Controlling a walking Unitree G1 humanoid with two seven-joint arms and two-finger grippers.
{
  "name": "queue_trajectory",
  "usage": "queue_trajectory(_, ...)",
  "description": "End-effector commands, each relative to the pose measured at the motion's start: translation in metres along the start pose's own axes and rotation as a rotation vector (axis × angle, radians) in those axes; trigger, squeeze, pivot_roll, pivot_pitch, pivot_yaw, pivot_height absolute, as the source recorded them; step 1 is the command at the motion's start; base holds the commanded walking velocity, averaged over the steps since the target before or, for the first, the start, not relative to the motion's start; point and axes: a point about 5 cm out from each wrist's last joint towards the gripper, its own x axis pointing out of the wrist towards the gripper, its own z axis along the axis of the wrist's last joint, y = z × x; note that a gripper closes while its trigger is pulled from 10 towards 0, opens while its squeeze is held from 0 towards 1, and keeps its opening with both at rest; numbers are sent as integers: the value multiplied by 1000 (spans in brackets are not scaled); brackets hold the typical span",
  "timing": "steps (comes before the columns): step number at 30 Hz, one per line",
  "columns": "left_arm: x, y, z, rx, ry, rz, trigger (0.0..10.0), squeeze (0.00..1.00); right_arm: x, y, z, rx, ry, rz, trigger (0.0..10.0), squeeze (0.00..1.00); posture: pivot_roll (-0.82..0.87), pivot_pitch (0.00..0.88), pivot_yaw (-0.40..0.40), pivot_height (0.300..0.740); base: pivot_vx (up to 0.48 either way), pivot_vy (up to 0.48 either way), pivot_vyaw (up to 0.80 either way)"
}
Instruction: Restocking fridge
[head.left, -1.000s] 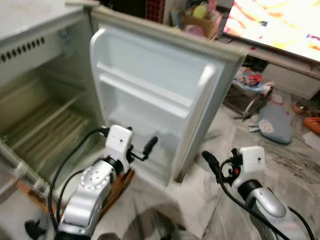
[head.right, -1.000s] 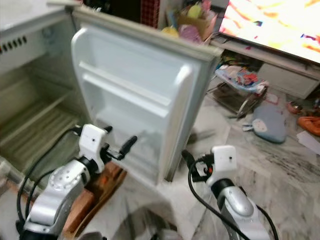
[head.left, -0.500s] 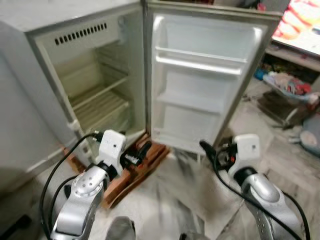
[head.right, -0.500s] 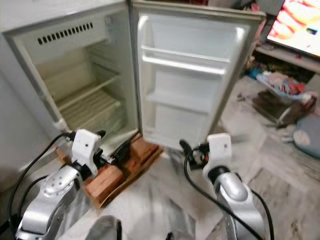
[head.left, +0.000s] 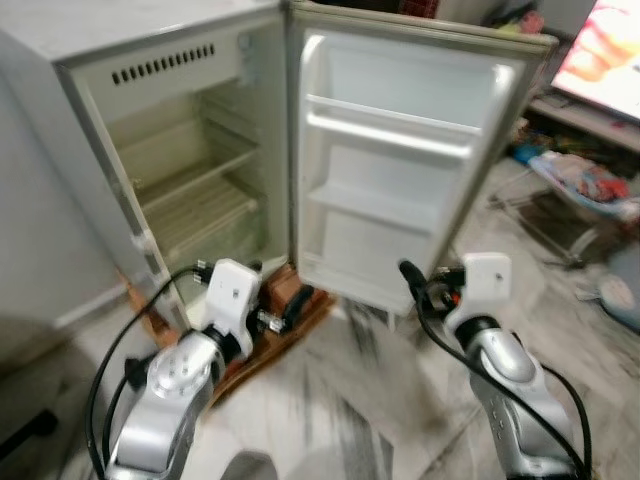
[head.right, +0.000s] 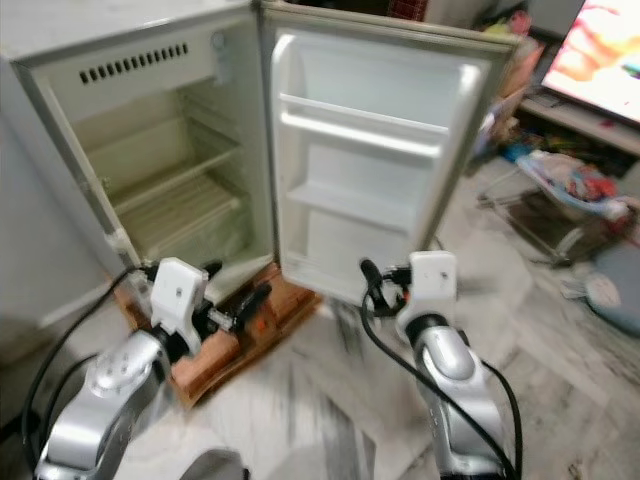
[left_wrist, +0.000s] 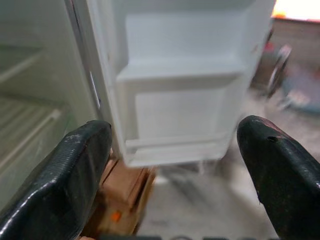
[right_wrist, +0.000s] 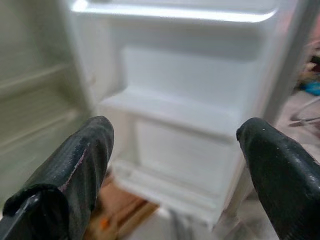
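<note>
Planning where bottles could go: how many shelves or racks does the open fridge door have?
3 on the fridge door: an upper rail near the top, a middle shelf halfway down, and a bottom bin at the foot. All look empty; blur could hide more detail.

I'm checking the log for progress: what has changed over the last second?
Mainly the camera moved: it drew back and swung left, so the whole open fridge and its door now show. Both tools, left tool and right tool, stay open, empty, raised before the fridge. Shelves remain bare.
</note>
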Motion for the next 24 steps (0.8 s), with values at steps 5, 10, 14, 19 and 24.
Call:
queue_trajectory(5,16,4,17,95,-90,121,10000,0,0,-22,-6,0,1,-123,10000,0,92,0,-80,740,360,-161,-800)
queue_trajectory(10,22,8,25,118,-122,110,10000,0,8,-16,-2,-1,-27,-110,10000,0,84,0,-75,740,0,0,-800)
queue_trajectory(14,21,8,21,119,-129,129,10000,0,8,-19,-3,-3,-34,-124,10000,0,73,0,-68,740,0,0,-800)
queue_trajectory(19,22,6,16,103,-128,131,10000,0,8,-21,-3,-8,-44,-138,10000,0,66,0,-64,740,0,0,-800)
queue_trajectory(24,25,4,19,78,-149,105,10000,0,11,-21,1,-15,-62,-146,10000,0,65,0,-63,740,0,0,-800)
